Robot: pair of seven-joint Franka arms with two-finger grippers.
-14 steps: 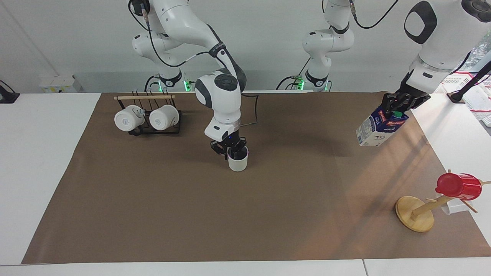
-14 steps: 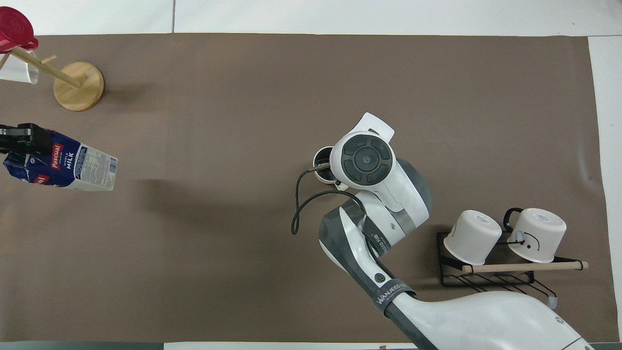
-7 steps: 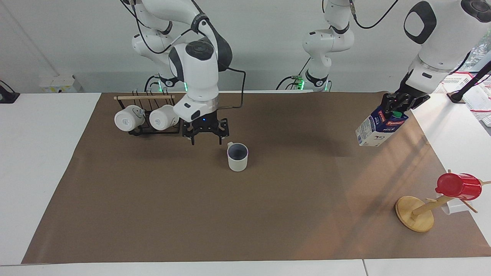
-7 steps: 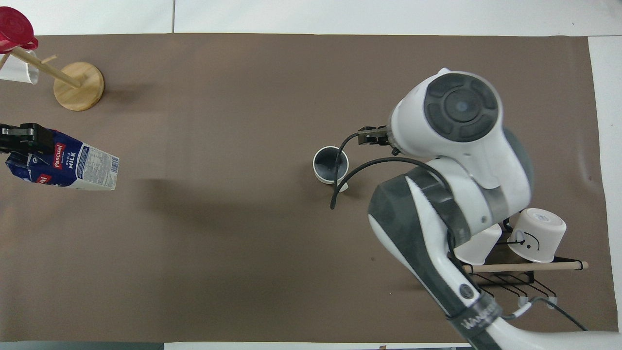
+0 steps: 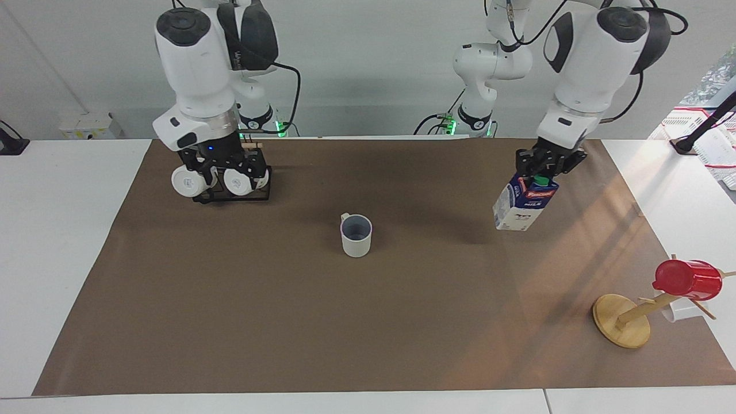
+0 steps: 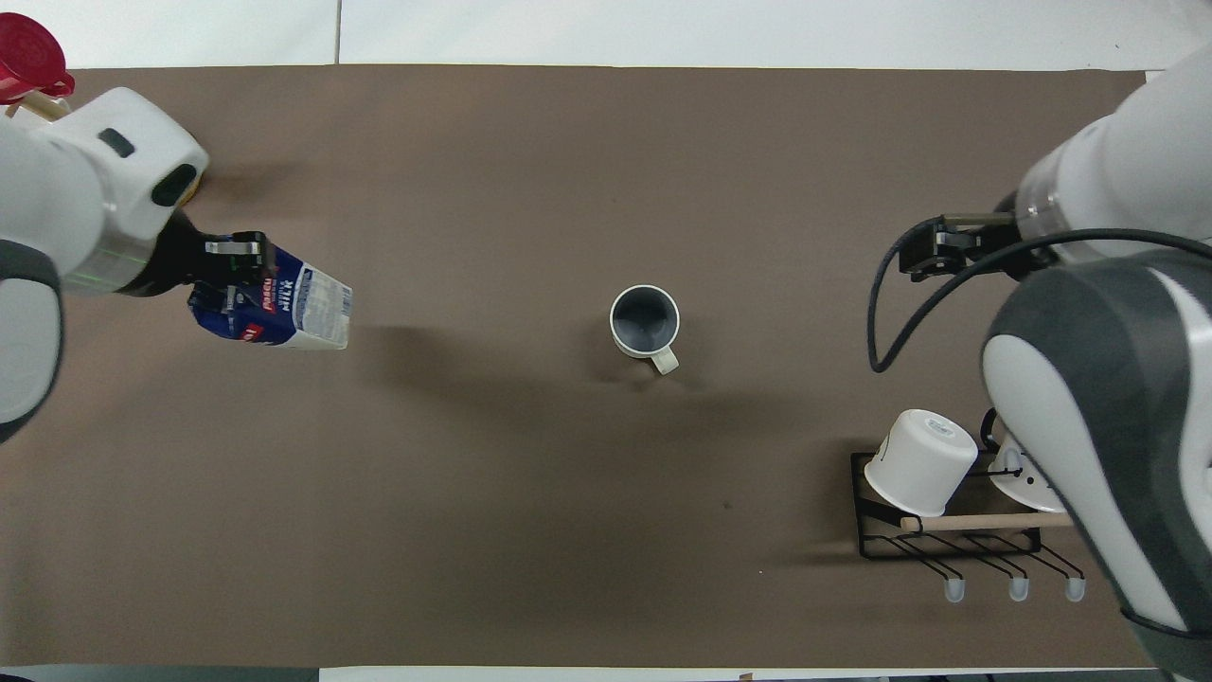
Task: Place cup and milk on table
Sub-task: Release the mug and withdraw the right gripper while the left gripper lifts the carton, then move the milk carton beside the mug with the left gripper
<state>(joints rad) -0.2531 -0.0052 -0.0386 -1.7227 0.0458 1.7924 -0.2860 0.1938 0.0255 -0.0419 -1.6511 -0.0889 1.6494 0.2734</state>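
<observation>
Cup [image 5: 356, 234] right in the middle of the brown sheet [image 5: 287, 322], that is our landmark: it stands upright on the table [image 5: 52, 241], dark inside showing, small handle turned toward the robots, and nothing is touching it.

Toward the left arm's end from the cup, the milk [image 5: 523, 202] hangs in the air over the sheet. The left pincer [image 5: 544, 172] is pinching it at the top ridge, right by the green cap, and the carton dangles tilted, its white bottom swung toward the cup. From overhead its shadow falls on the sheet between carton and cup, so it is clear of the table.

Over at the right arm's end from the cup, the right pincer [image 5: 221, 168] hangs spread wide with nothing in it, up over the sheet, farther from the robots than the black wire rack [image 5: 230, 195]. That rack sits nearer to the robots than the cup, with a wooden bar across it and two white mugs [image 5: 187, 181] lying on their sides in it, bases facing outward. In the facing view the pincer's dark fingers stand in front of the mugs, though they do not touch them.

Farther from the robots than the cup, and well out toward the left arm's end, a wooden mug stand [image 5: 623, 319] rests on the sheet's corner with a red cup [image 5: 687, 279] hung on one peg.
</observation>
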